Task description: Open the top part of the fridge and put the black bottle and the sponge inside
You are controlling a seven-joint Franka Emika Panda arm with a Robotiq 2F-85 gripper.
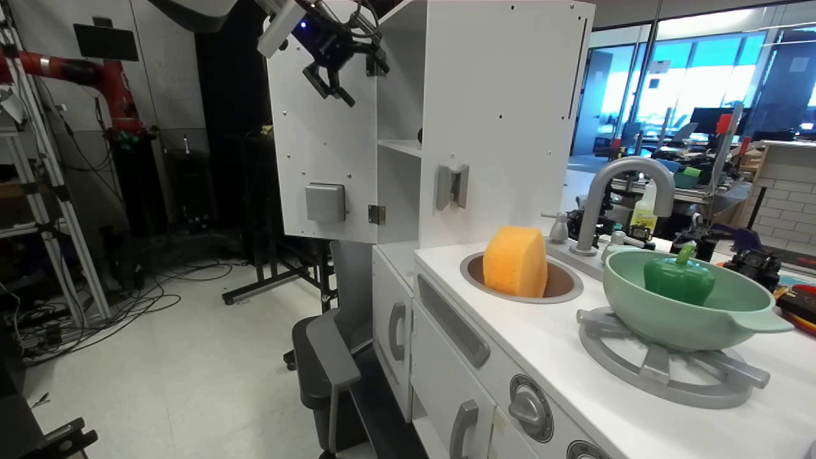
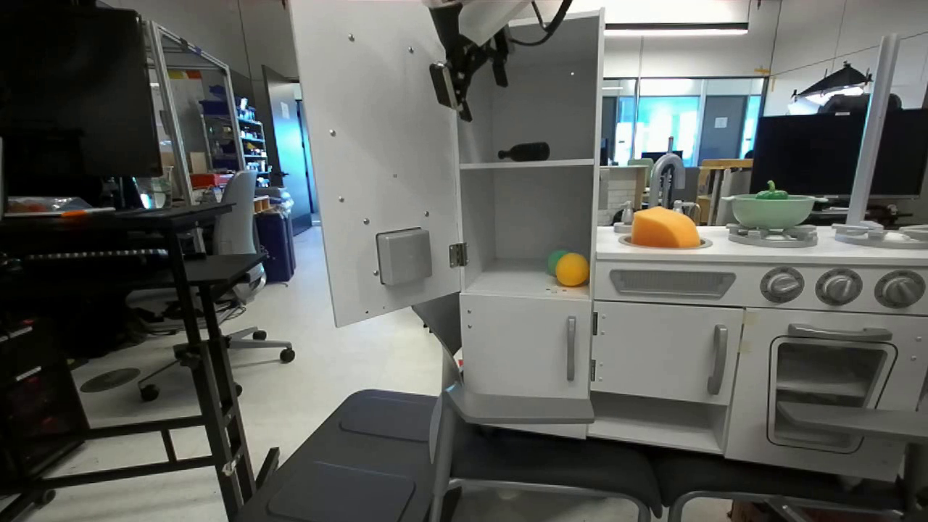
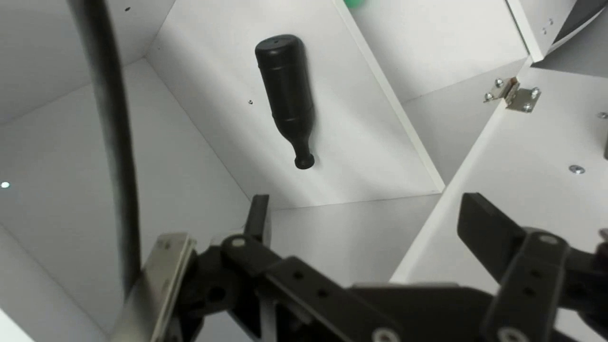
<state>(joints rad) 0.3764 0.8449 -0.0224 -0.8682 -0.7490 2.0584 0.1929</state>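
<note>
The upper fridge door is swung wide open in both exterior views. The black bottle lies on its side on the upper shelf. It shows whole in the wrist view, neck toward my gripper; only a dark sliver shows in an exterior view. The orange sponge stands in the round sink, also in an exterior view, out of the wrist view. My gripper is open and empty, above shelf height at the compartment's mouth near the door.
A yellow ball and a green ball lie in the compartment below the shelf. A green bowl with a green pepper stands on the burner beside the grey faucet. Chairs stand before the cabinet.
</note>
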